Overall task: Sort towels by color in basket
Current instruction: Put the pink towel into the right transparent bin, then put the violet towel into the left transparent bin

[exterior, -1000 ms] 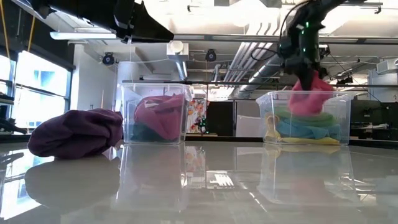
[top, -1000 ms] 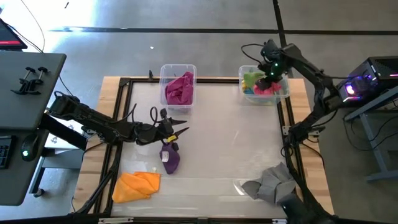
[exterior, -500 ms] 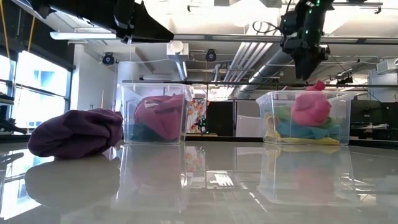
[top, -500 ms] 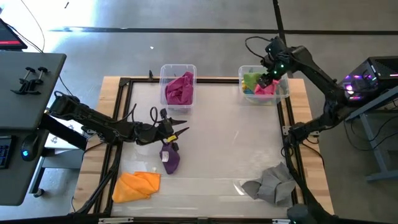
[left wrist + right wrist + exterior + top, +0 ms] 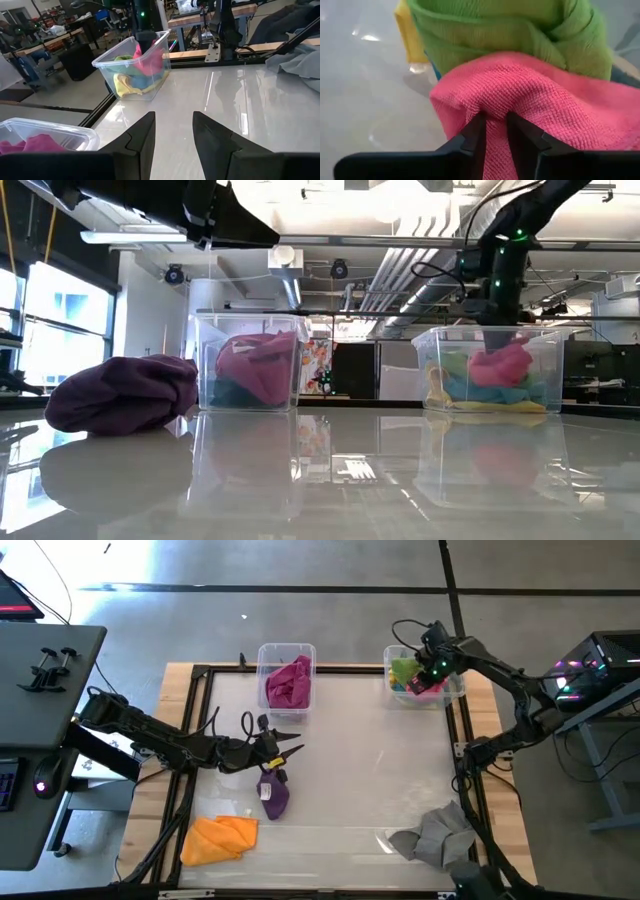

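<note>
My left arm reached in high from the worktop's (image 5: 340,790) left edge, stretched nearly flat toward the middle. My left fingers (image 5: 285,748) stood parted and held nothing, hovering well above and past the purple towel (image 5: 273,795), which lay crumpled on the glossy surface. Nearer the front left corner the orange towel (image 5: 219,837) lay beside the black frame rail. Ahead of my left fingers the surface ran bare and wide across the middle.

At the far edge, left of centre, stood a clear bin (image 5: 286,651) with the magenta towel (image 5: 289,683) in it; in the low view a dark green cloth (image 5: 232,391) showed beneath it. The grey towel (image 5: 434,834) sat bunched at the front right corner, partly over the rail.

My right arm arched up from the right edge and bent over into the second clear bin (image 5: 457,690) at the far right corner. My right fingers (image 5: 493,131) were down inside it, nearly closed, pinching a fold of the pink towel (image 5: 550,115). That towel lay on top of the light green (image 5: 510,30), yellow (image 5: 409,32) and light blue (image 5: 478,394) ones.
</note>
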`<action>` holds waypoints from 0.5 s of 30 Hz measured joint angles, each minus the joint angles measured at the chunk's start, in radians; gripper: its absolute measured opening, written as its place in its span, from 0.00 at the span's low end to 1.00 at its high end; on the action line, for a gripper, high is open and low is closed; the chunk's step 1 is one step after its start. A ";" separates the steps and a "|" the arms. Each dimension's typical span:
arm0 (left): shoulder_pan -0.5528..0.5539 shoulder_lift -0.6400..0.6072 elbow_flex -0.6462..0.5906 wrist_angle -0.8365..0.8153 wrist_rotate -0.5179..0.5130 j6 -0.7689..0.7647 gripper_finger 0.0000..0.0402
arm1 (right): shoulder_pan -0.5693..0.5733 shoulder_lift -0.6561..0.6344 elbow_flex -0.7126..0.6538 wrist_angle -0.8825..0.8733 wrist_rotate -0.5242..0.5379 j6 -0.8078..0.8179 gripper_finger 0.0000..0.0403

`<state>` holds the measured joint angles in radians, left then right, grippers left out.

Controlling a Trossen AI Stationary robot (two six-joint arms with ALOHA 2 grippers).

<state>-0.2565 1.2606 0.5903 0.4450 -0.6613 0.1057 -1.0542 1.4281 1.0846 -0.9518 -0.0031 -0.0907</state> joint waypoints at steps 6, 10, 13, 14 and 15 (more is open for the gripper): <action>0.000 0.000 0.000 0.002 0.000 0.000 0.29 | 0.000 -0.030 0.036 0.007 0.002 -0.021 0.17; -0.002 0.000 0.000 0.001 0.000 -0.015 0.29 | 0.004 -0.112 0.059 0.002 0.002 -0.033 0.17; -0.006 0.000 0.000 -0.010 0.000 -0.015 0.29 | 0.034 -0.225 0.029 0.068 0.002 -0.022 0.17; -0.008 0.000 0.000 -0.015 0.000 -0.015 0.29 | 0.056 -0.268 0.007 0.106 0.002 -0.017 0.17; -0.012 0.000 0.000 -0.018 0.000 -0.015 0.29 | 0.084 -0.312 -0.022 0.154 -0.001 -0.005 0.17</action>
<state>-0.2682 1.2602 0.5900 0.4268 -0.6614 0.0906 -0.9699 1.1157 1.0626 -0.7982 -0.0039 -0.0959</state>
